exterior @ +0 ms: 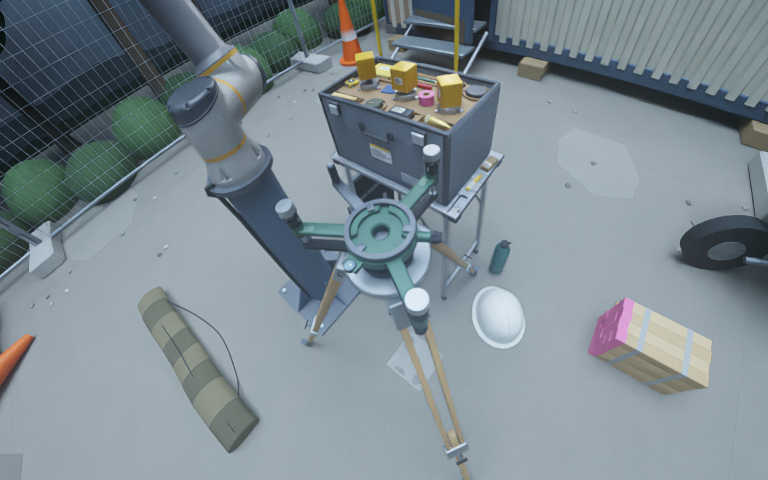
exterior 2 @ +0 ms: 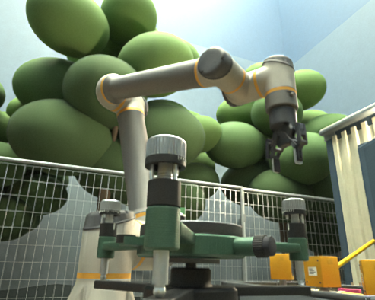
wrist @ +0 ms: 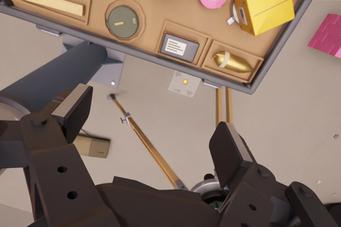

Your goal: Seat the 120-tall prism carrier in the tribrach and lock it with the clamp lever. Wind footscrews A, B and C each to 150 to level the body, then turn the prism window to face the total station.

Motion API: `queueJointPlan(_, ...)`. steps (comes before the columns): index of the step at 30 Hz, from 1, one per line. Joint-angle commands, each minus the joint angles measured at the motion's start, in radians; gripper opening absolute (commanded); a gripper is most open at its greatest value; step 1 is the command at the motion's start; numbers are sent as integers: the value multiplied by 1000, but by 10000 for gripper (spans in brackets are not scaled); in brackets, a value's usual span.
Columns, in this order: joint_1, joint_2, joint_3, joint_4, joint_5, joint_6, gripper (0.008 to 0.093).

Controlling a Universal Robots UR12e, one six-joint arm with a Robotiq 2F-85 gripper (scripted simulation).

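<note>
The green tribrach [exterior: 381, 233] sits on the wooden tripod, just in front of the grey equipment case [exterior: 407, 128], and its centre socket is empty. Three grey-capped footscrews [exterior: 417, 302] stand at the ends of its arms. Three yellow prism carriers [exterior: 449, 91] stand upright in the case's foam tray. High above the gap between tribrach and case, my gripper [exterior 2: 287, 152] hangs open and empty, pointing down. From the wrist camera I see the near corner of the tray with one yellow carrier [wrist: 262, 14], beyond my fingers [wrist: 149, 125].
The case rests on a metal stand [exterior: 466, 202]. A white hard hat [exterior: 498, 316], a green bottle [exterior: 500, 257], a rolled bag [exterior: 196, 368] and a strapped timber bundle [exterior: 650, 346] lie on the ground around the tripod. Mesh fencing [exterior: 49, 89] runs behind my base.
</note>
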Motion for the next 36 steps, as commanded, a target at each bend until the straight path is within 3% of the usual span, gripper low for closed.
queueJointPlan(1,13,9,-4,-7,0,13,880)
queueJointPlan(15,153,118,-42,-78,0,154,880)
queueJointPlan(36,174,141,-38,-105,0,175,880)
